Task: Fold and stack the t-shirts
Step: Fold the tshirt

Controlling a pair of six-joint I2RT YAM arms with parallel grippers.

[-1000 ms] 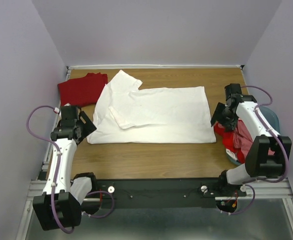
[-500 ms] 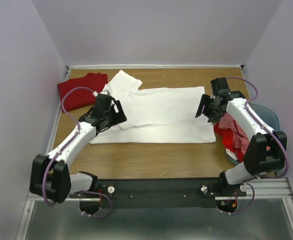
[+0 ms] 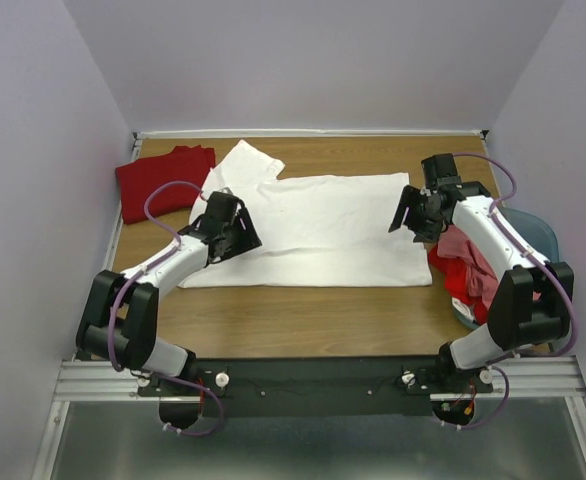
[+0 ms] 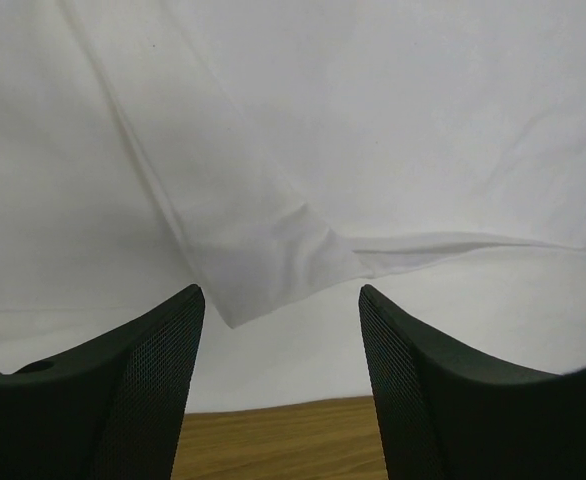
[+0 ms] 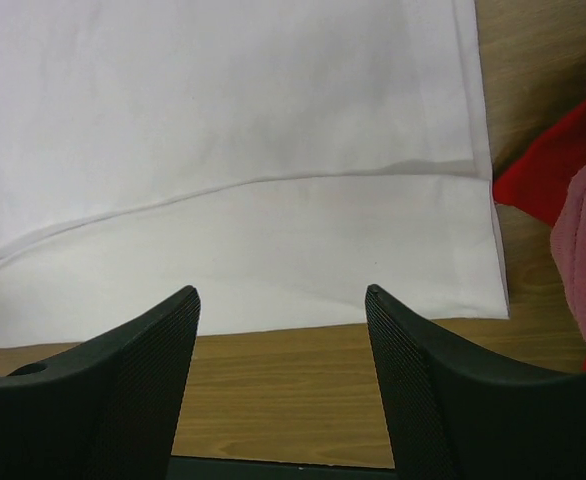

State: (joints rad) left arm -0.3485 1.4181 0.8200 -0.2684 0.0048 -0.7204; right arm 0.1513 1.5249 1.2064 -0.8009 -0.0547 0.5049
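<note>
A brown wood table [image 3: 303, 320] sits between pale purple walls [image 3: 313, 60]. The big white t-shirt [image 3: 323, 225] lies flat in its middle. The left tool [image 4: 281, 300] and right tool [image 5: 281, 300] hang over it, fingers apart.

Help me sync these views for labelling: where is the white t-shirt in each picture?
Top external: white t-shirt spread across the middle of the table.
Left wrist: white t-shirt fills nearly the whole picture, a folded sleeve at centre.
Right wrist: white t-shirt covers the upper part, its corner at right.
Shared landmark: the table's bare wood bordering the shirt's edge.
</note>
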